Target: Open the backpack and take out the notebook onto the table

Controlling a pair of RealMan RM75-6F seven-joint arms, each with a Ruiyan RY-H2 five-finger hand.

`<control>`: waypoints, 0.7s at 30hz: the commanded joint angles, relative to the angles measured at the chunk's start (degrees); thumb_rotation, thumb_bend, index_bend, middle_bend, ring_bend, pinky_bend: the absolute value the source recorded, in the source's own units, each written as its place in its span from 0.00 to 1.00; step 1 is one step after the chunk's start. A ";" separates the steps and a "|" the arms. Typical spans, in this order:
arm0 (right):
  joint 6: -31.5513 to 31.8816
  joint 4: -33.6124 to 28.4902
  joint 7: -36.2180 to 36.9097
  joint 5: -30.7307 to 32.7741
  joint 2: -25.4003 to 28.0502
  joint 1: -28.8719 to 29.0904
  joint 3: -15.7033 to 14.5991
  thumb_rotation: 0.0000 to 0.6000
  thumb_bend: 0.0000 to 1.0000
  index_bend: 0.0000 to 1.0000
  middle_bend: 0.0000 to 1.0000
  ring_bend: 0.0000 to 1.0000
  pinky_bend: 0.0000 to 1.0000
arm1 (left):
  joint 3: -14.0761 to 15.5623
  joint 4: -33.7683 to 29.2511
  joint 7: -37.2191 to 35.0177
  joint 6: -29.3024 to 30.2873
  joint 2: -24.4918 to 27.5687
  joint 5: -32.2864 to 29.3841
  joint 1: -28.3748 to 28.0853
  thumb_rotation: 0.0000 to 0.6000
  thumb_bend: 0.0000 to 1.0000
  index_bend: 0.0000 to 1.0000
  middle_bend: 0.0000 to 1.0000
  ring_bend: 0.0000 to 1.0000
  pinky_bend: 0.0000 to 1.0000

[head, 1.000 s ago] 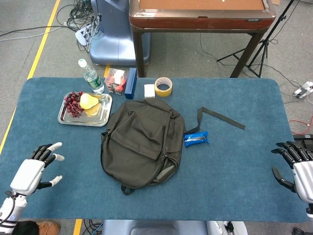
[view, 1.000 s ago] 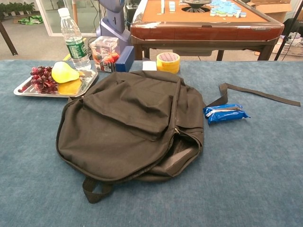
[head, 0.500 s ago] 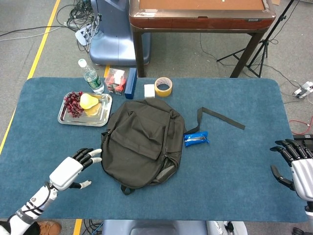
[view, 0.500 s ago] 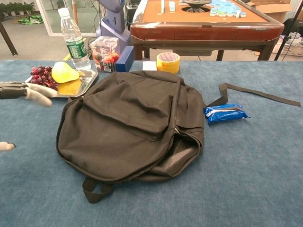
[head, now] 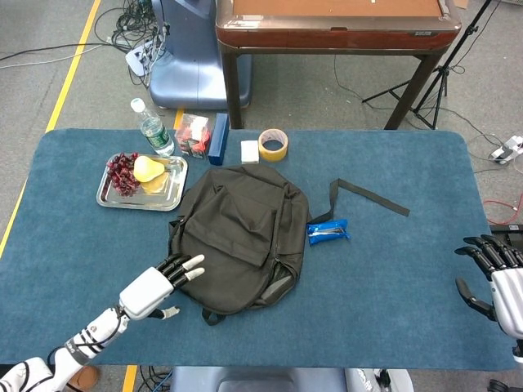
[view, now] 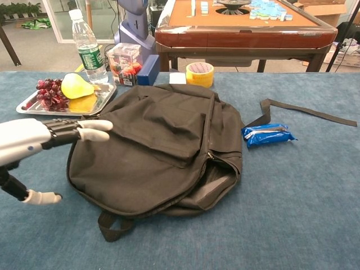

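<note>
A dark olive backpack (head: 239,241) (view: 157,149) lies flat in the middle of the blue table, its side zipper gaping a little at the lower right edge. No notebook shows. My left hand (head: 157,287) (view: 34,143) hovers with spread fingers at the backpack's lower left edge, fingertips over the fabric; it holds nothing. My right hand (head: 497,279) stays at the table's right edge, fingers apart and empty, far from the backpack.
A metal tray (head: 167,196) (view: 104,95) with grapes and a pear sits at back left, beside a water bottle (head: 152,128), a clear box (head: 193,135) and a blue box (head: 218,138). Yellow tape roll (head: 273,144), blue snack packet (head: 328,231) and a loose strap (head: 369,197) lie nearby.
My left hand has swept right from the table's left edge to the backpack's lower left corner. The right hand has barely moved.
</note>
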 commanded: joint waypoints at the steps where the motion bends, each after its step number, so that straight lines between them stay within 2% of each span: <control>1: 0.15 0.21 0.25 0.04 -0.04 -0.16 -0.06 1.00 0.36 0.35 0.25 0.17 0.28 | 0.55 2.54 0.84 -0.55 -2.61 0.05 -1.09 1.00 0.21 0.08 0.00 0.00 0.05; 13: 0.94 1.12 1.42 0.14 0.04 -0.85 -0.18 1.00 0.36 0.35 0.25 0.17 0.28 | 1.94 7.60 0.98 -2.35 -7.87 -2.23 -2.73 1.00 0.21 0.08 0.00 0.00 0.05; 21: 1.46 1.72 2.19 0.36 0.01 -1.32 -0.19 1.00 0.36 0.35 0.25 0.17 0.28 | 0.94 8.46 -1.04 -2.50 -10.35 -5.05 -3.77 1.00 0.21 0.09 0.00 0.00 0.05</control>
